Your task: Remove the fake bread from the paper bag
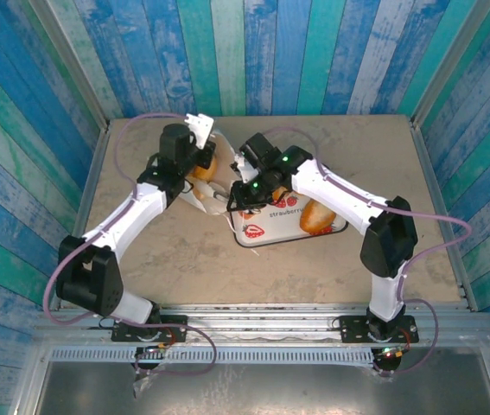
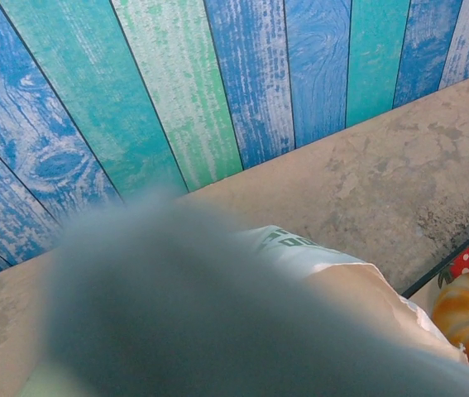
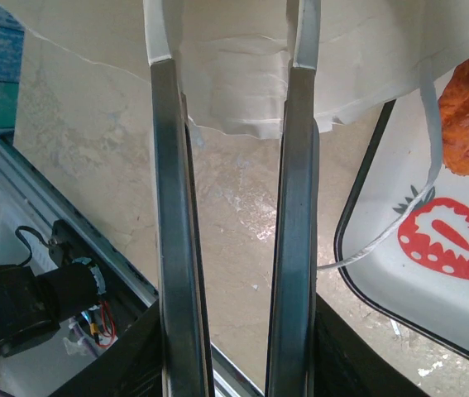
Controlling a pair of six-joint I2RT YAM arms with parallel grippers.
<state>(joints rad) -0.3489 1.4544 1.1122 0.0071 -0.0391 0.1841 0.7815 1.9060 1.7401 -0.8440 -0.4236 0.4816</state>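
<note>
— Where's the fake bread [image 1: 316, 216]?
— One loaf lies on the strawberry tray [image 3: 433, 306], right of centre. An orange roll [image 1: 201, 169] shows by the paper bag [image 3: 242, 74]; in or out, I can't tell.
— And the pincers?
— The left gripper [image 1: 200, 131] is clamped shut at the bag's far end, on what I can't see. The right gripper [image 3: 232, 37] hovers at the paper, fingers slightly parted, empty.
— Risk?
— That loop handle [image 3: 428, 165] trails over the tray rim. Snag it and the bag drags. The table [image 1: 348, 156] looks like smooth stone, with blue-green plank walls [image 2: 217, 83] close around.
</note>
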